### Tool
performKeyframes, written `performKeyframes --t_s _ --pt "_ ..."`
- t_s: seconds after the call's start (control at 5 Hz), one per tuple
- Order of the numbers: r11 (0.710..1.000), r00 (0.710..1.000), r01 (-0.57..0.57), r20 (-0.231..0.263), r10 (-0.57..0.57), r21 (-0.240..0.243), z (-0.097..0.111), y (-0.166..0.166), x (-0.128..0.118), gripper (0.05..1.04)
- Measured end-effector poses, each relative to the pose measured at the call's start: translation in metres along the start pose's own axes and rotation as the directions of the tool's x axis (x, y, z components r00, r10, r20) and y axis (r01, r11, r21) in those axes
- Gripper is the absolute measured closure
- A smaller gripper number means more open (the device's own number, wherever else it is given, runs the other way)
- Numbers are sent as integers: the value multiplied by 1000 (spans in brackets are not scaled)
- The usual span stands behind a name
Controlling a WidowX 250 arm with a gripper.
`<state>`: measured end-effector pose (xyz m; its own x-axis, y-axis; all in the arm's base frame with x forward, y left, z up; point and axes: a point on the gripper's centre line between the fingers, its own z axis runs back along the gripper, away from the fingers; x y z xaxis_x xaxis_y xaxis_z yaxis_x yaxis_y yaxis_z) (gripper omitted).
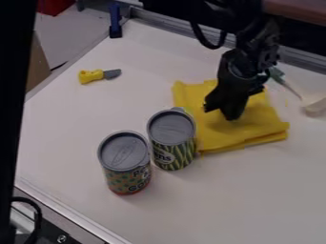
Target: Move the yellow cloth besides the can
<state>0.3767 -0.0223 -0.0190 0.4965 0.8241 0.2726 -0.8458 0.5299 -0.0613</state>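
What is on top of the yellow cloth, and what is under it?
The gripper is over the yellow cloth; whether it touches is unclear. The cloth covers part of the white table, so anything underneath cannot be seen.

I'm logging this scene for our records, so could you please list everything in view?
Cloth: 1, yellow, right of the cans, below the gripper
Striped can: 1, green with grey top, nearest the cloth
Dotted can: 1, green and orange with grey top, left of the striped can
Toy knife: 1, yellow and grey, upper left of table
Utensil: 1, green and pale, right edge
Clamp-like object: 1, blue and black, top left
Red object: 1, red, top left corner
Table: 1, white, centre
Gripper: 1, black, over the cloth
Arm: 1, black, from top edge
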Motion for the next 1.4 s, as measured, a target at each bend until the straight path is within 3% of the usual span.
performKeyframes --t_s 0.8,1.0,1.4 --pt "998 999 -51 10 51 23 -1 3 12 1031" --pt "997 998 -59 16 58 53 3 10 16 1031" --pt "993 994 -113 0 113 40 29 3 24 1026"
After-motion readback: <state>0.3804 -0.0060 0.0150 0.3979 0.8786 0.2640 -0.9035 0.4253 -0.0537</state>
